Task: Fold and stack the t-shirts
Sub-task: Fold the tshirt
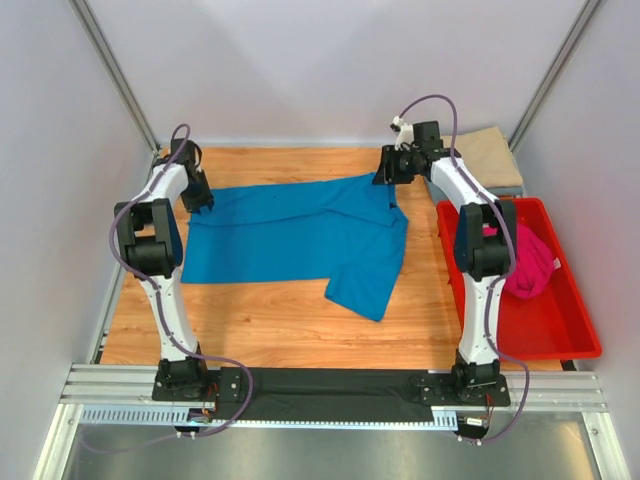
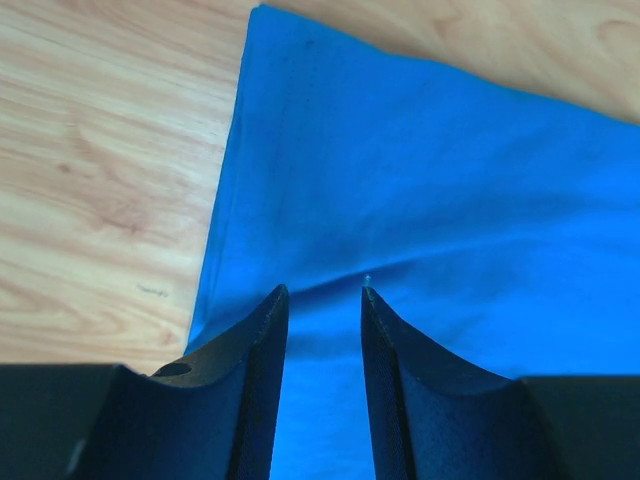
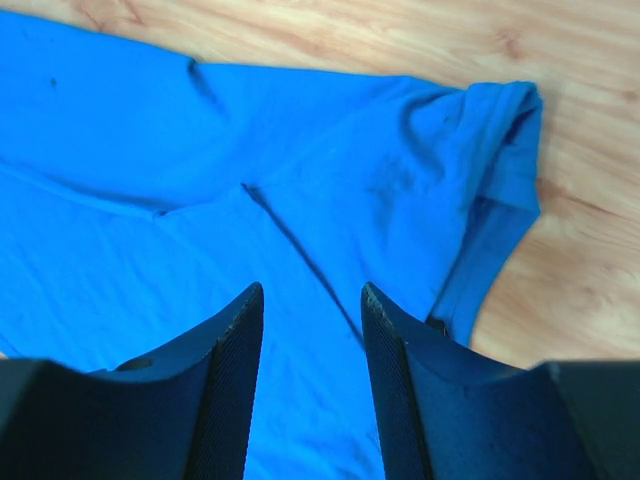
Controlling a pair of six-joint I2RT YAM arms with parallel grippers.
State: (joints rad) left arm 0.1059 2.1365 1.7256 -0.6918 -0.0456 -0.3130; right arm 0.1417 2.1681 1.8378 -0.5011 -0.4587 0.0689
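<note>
Close to the camera, the two arm bases stand at the near edge of the wooden table [image 1: 270,325]. On the middle of this table lies the bright blue t-shirt [image 1: 290,240], spread mostly flat, with one sleeve lying out toward the near side. The left gripper [image 2: 323,292] is low over the shirt's far left part, just beside its left edge. Its fingers stand a narrow gap apart with blue cloth visible between them, holding nothing. The right gripper [image 3: 310,288] is over the far right part of the shirt, near a rumpled sleeve. Its fingers are also a little apart and empty. To the right, the magenta pink t-shirt [image 1: 528,262] lies crumpled inside the red bin [image 1: 560,335]. The tan t-shirt [image 1: 490,150] lies folded at the far right corner.
</note>
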